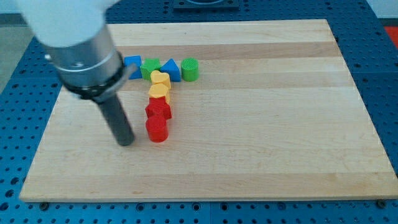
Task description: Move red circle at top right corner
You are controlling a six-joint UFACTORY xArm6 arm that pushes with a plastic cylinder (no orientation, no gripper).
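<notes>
Resting on the wooden board (pixel 261 155), my tip (pixel 127 142) is a bare rod end with nothing to grasp and holds no block. Just to its right, apart from it by a narrow gap, sits the red circle (pixel 157 129). Above that, touching in a column, come a red star-like block (pixel 158 110), then a yellow block (pixel 159 92) and a yellow heart (pixel 160 79). Farther up runs a row: blue block (pixel 132 64), green block (pixel 150 67), blue triangle (pixel 170 68), green cylinder (pixel 190 69).
</notes>
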